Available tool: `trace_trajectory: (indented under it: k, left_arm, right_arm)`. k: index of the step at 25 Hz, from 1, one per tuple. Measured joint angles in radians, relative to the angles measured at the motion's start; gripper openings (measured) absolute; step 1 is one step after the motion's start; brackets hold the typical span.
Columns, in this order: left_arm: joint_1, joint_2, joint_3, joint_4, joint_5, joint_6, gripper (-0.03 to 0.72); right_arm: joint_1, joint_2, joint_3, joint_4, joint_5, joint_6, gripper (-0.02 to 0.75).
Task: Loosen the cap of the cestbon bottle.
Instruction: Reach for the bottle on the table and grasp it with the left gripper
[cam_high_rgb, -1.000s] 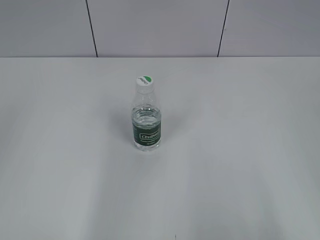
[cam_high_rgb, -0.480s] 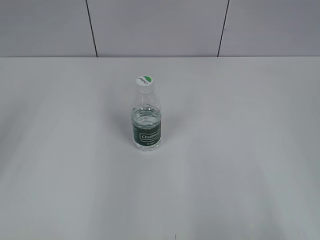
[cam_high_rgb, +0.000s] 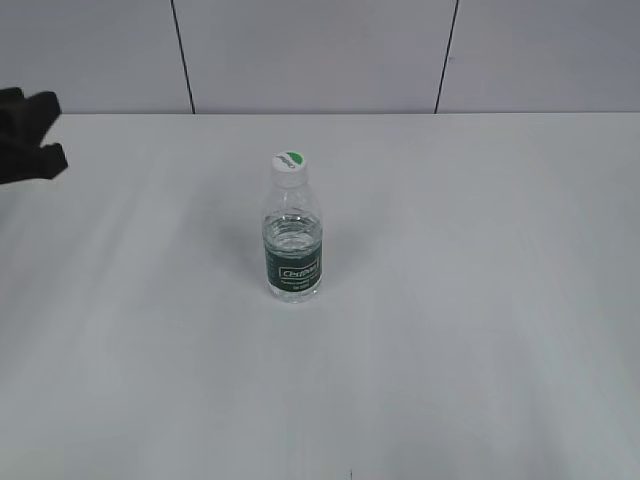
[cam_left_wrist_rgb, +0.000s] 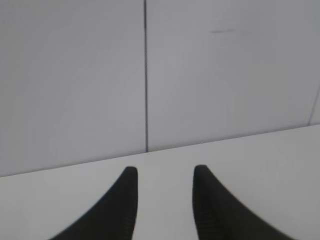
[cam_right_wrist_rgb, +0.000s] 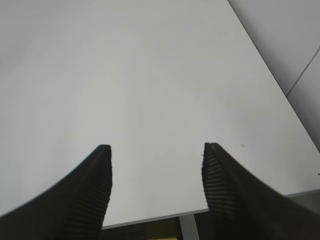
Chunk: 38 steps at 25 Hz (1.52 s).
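The cestbon bottle (cam_high_rgb: 293, 240) stands upright, cap (cam_high_rgb: 288, 163) on, well clear of both spread, empty grippers: left gripper (cam_left_wrist_rgb: 162, 172), right gripper (cam_right_wrist_rgb: 156, 149). Approach step; next, grasp the body.

My left hand (cam_high_rgb: 28, 135) is mostly cut off at the exterior view's left edge, just a dark lump. Can't read the tiny print on the cestbon bottle (cam_high_rgb: 293, 240) label.

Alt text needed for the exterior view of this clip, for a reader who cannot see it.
A small clear cestbon bottle with a dark green label stands upright near the middle of a white table, its white cap on. The black left gripper shows at the left edge, far from the bottle; the right gripper is out of this view.
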Motion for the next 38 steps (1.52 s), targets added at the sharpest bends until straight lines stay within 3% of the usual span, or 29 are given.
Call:
trace_trajectory:
  k: [8,16,38]
  left_arm:
    - [0.002,0.307,-0.007,0.236,-0.228,-0.062,0.24]
    - [0.002,0.569,-0.152,0.55,-0.305,-0.115,0.24]
    - [0.003,0.616,-0.142,0.607,-0.306,-0.123,0.26]
  right_arm:
    - [0.0,0.0,0.0,0.0,0.0,0.0,0.44]
    - [0.0,0.0,0.0,0.0,0.001,0.0,0.44]
    - [0.0,0.0,0.0,0.0,0.001,0.0,0.44]
